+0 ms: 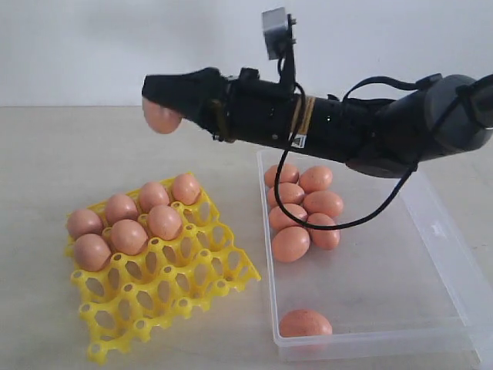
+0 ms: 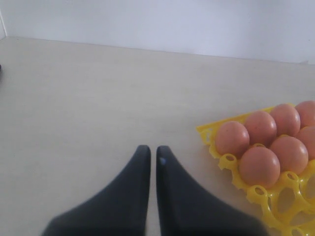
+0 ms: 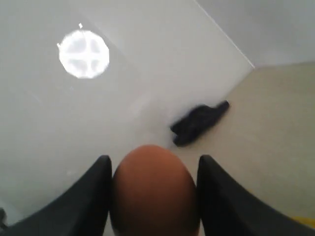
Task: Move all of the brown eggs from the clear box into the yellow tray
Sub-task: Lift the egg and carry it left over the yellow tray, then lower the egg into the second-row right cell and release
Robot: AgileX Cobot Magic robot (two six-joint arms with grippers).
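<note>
I count sixteen brown eggs in all: seven sit in the one yellow tray, eight lie in the one clear box, and one is gripped in the right claw.

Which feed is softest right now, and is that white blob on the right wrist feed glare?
Right wrist view is softest: the brown egg in the right hand fills the foreground out of focus; the round white patch is blown out, source unclear. Left wrist view: the left hand is blurred, the yellow tray readable. Exterior view: evenly lit, mildly soft.
</note>
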